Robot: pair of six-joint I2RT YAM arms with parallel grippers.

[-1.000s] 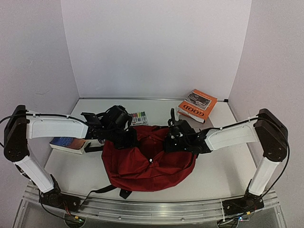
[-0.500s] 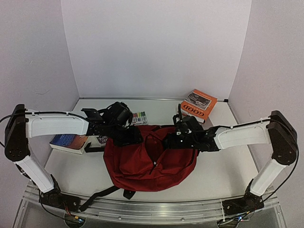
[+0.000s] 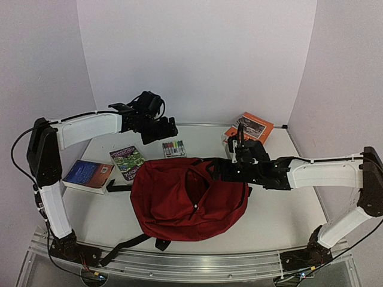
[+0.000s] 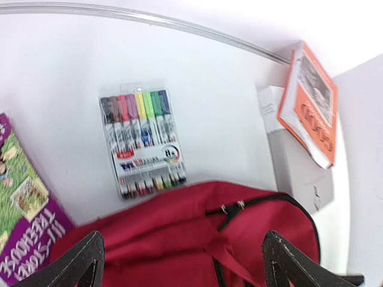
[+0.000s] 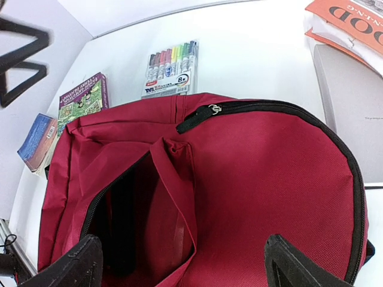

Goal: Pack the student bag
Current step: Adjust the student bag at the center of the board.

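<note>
The student bag (image 3: pixel 185 203) lies flat in the middle of the table, dark red with black zippers. Its main zipper gapes, showing a dark opening (image 5: pixel 122 209) into the bag. My left gripper (image 3: pixel 166 128) hangs open well above the table behind the bag's far left corner. In its wrist view the fingers (image 4: pixel 81 263) frame the bag's top edge (image 4: pixel 179 233) from above with nothing between them. My right gripper (image 3: pixel 218 170) is open over the bag's far right part, its fingertips (image 5: pixel 299 263) spread above the red fabric (image 5: pixel 269 179), holding nothing.
A pack of coloured markers (image 3: pixel 174 147) lies just behind the bag. A purple-green book (image 3: pixel 127 161) and a blue book (image 3: pixel 88 174) lie to the left. An orange book (image 3: pixel 250 130) rests on a pale box (image 5: pixel 353 107) at the back right. Straps trail off the bag's front edge.
Both grippers have opened and let go of the bag's rim. The left arm has risen and swung back. The right gripper has shifted right and back, and the bag has sunk flat.
</note>
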